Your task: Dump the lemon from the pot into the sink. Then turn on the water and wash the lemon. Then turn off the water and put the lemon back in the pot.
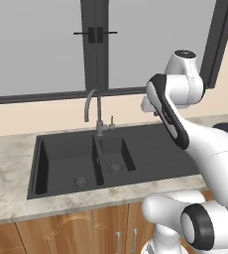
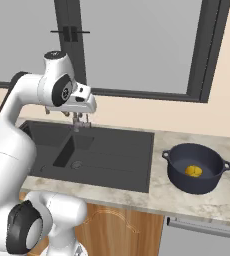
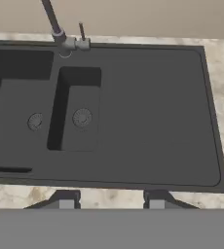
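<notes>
The lemon (image 2: pixel 193 171) is showing as a small yellow oval lying on the bottom of the pot (image 2: pixel 196 167), a wide navy-blue vessel with a thick rim and two small side handles. The pot is standing upright on the pale marbled counter (image 2: pixel 187 200), to the right of the sink (image 2: pixel 112 160) and apart from its edge. The sink is matte black, with a large bowl on the left, a smaller one in the middle and a flat drainboard on the right; a grey gooseneck faucet (image 1: pixel 93 106) is rising at its far edge beneath a dark-framed window (image 2: pixel 137 45). Wooden cabinet doors are running below. The gripper (image 3: pixel 111 200) is hanging above the sink's near edge with nothing between its parted fingertips, though only the tips are visible. The lemon is sitting well to its right.
</notes>
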